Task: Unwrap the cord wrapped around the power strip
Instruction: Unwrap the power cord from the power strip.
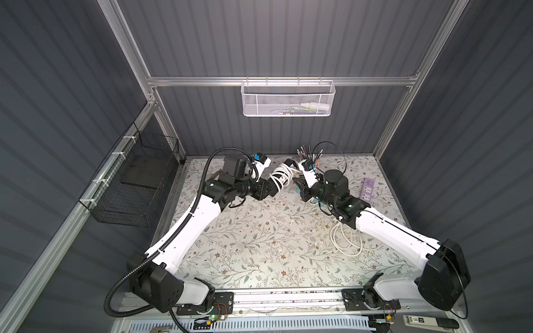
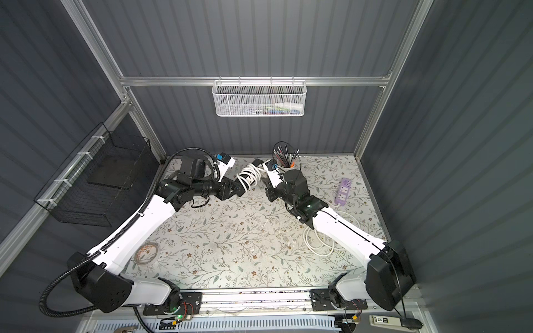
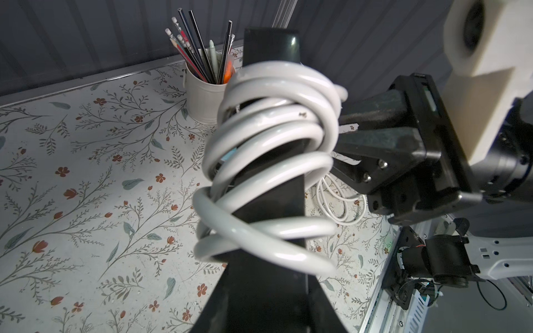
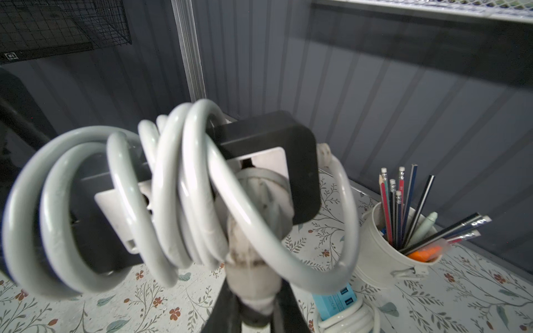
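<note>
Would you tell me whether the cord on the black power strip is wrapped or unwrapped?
Wrapped: several loops of the cord encircle the power strip.

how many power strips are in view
2 for certain: a black power strip wound in white cord, held in the air, and a purple power strip flat on the table. A blue block under the right arm may be a third, mostly hidden.

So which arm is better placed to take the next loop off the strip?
Right, probably: the right tool grips the plug ending the cord and can circle it; the left tool holds the power strip raised.
</note>
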`<state>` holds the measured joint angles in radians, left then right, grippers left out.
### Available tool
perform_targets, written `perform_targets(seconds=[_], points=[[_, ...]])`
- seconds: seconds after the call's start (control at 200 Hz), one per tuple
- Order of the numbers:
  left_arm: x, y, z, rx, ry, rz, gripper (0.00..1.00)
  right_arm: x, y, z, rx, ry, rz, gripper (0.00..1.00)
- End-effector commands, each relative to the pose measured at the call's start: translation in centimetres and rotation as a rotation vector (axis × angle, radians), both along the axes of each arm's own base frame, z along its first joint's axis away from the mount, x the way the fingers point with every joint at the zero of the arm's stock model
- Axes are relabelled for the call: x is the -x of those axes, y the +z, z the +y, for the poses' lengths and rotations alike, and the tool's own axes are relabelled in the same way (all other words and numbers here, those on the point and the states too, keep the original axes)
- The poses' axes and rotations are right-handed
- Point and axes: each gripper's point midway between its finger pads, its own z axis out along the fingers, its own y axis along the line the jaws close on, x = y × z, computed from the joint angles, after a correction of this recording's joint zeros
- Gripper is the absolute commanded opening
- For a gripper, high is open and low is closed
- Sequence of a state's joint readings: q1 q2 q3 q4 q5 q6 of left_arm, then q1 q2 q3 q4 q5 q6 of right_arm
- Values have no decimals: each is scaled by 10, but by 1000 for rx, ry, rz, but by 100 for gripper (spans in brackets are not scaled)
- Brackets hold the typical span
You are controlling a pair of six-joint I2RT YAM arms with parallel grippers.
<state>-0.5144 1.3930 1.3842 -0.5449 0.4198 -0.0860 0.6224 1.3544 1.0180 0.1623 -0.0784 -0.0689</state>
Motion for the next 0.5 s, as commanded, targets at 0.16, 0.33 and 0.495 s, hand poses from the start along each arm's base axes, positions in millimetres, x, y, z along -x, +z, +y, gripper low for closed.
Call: perform_targets(seconds=[0.16,0.33,0.495], points=[[-15,20,0,37,45,-108,0,12,59,-27,-163,121,-48,0],[-16,17,2,25,55,-110,0,-2,60,-54,-187,84,-32,0],[-19,19,4,21,64,-118,0,1,54,-48,-188,102,-13,0]])
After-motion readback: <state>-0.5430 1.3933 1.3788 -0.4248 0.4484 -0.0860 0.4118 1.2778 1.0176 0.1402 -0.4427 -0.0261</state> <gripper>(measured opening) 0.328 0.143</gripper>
